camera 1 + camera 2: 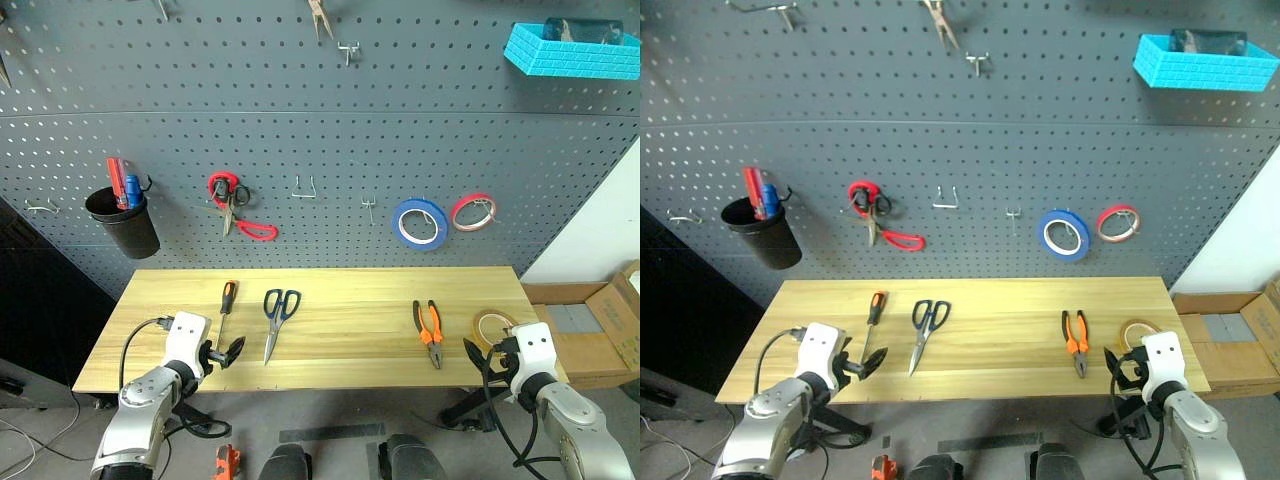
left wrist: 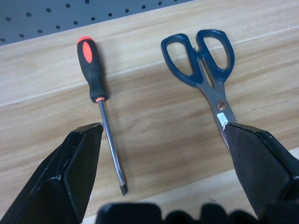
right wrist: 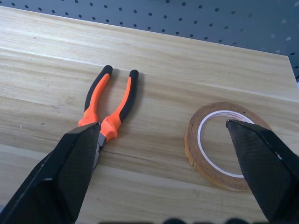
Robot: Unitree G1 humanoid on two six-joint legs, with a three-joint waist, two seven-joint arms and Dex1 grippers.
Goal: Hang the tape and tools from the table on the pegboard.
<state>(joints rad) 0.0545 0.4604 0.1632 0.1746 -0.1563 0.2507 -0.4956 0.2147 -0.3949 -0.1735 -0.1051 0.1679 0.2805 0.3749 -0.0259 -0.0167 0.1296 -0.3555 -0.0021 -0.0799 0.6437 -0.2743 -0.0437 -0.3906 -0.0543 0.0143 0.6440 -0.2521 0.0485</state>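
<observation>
Seen from the head camera, all four task items lie on the table (image 1: 330, 345) and none hangs on the pegboard (image 1: 300, 120) yet, so the whole job appears to remain: the screwdriver (image 1: 226, 305), the scissors (image 1: 277, 318), the pliers (image 1: 429, 330) and the tape (image 1: 492, 326) sit in a row from left to right, each tool lying with its long axis running roughly from the board toward the front edge, handles toward the board, tips toward the robot. Bare hooks (image 1: 304, 189) wait between the red-handled scissors (image 1: 233, 205) and the blue ring (image 1: 419, 223). At the left wrist, the left gripper (image 2: 163, 158), fingers spread wide and empty, hovers over the front of the table, framing the screwdriver's tip and the scissors' blades. At the right wrist, the right gripper (image 3: 163, 158), equally wide apart and holding nothing, frames the pliers' head and the tape lying flat, hole upward.
</observation>
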